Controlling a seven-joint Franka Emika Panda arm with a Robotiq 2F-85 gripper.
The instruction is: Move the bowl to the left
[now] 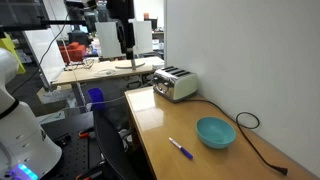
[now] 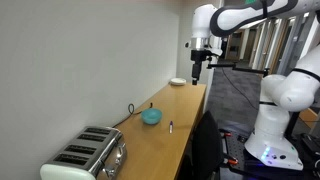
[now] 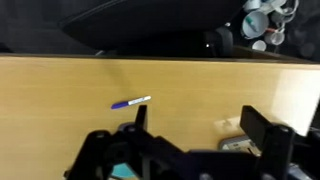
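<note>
The teal-blue bowl (image 1: 215,131) sits on the wooden table (image 1: 160,125) near the wall; it also shows in an exterior view (image 2: 151,116). In the wrist view only a teal sliver of it (image 3: 125,172) shows at the bottom edge, behind the gripper body. My gripper (image 2: 200,62) hangs high above the table's middle part, well away from the bowl, and also shows in an exterior view (image 1: 125,38). In the wrist view its two fingers (image 3: 200,125) are spread apart with nothing between them.
A silver toaster (image 1: 175,83) (image 2: 88,155) stands by the wall, with a black cable (image 1: 250,135) running past the bowl. A blue and white pen (image 1: 180,148) (image 3: 131,102) lies near the table's front edge. A small white object (image 2: 177,82) lies at the table's far end.
</note>
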